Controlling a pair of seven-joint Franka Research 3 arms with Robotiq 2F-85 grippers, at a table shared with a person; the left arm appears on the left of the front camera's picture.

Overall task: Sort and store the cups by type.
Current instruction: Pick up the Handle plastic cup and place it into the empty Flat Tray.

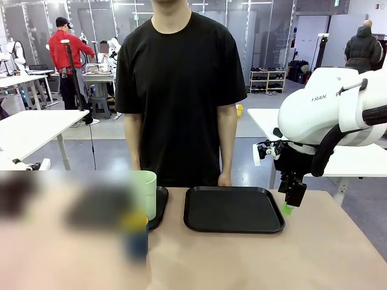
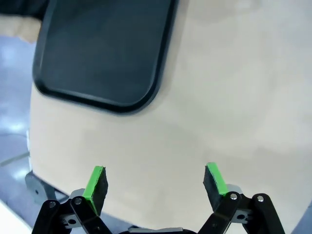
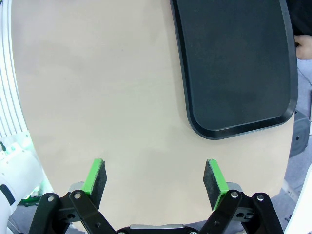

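Here both the left gripper [image 2: 155, 181] and right gripper [image 3: 155, 177] gape over bare table [image 3: 97, 87] beside black trays [image 3: 234, 63].

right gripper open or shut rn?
Open. In its wrist view the right gripper has its green pads spread wide apart over bare table, holding nothing.

Pale mint-green tumbler [image 1: 148, 193] upright at the table's left, dark blue mug [image 1: 136, 237] blurred just in front

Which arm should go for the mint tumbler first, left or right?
Left, probably. The mint tumbler stands at the table's left, on the left tray. The right gripper hangs open past the right edge of the right tray. The left gripper is open over bare table.
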